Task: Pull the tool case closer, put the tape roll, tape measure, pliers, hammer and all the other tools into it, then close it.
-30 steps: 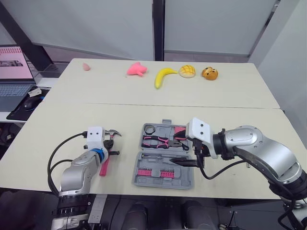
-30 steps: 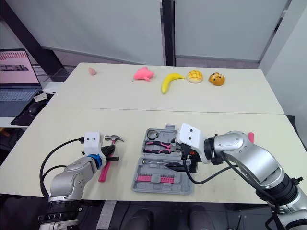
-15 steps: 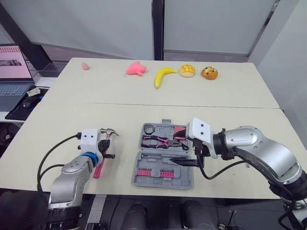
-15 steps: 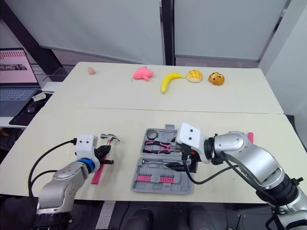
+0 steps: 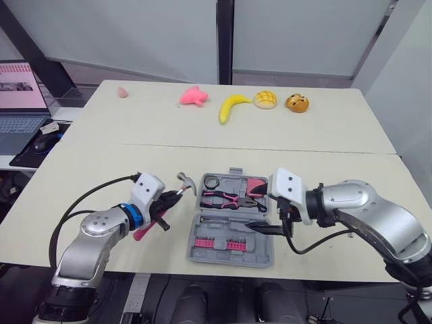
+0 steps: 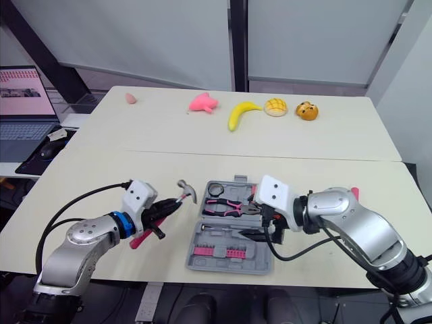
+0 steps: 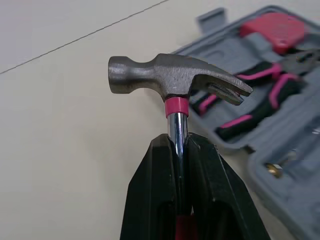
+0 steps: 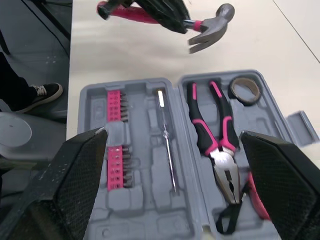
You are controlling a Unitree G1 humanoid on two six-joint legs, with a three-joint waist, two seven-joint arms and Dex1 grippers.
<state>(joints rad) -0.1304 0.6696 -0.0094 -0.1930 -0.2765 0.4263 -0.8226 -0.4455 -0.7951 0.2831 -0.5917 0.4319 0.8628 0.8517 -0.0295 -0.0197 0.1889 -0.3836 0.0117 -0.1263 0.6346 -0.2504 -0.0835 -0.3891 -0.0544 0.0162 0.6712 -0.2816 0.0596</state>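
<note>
Hammer (image 5: 186, 181), one, clamped by its shaft in the left gripper (image 5: 164, 202), head just left of the one open tool case (image 5: 229, 254); right gripper (image 5: 264, 217) spread wide over the case. Inside lie one pliers (image 5: 226, 198) and one tape roll (image 5: 211, 181).

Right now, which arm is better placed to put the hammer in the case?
Left: left gripper holds the hammer beside the open tool case; right gripper is open, empty.

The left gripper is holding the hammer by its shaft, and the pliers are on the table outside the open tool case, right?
No. The left gripper holds the hammer by its shaft, but the pliers lie inside the open tool case, as the right wrist view shows.
</note>
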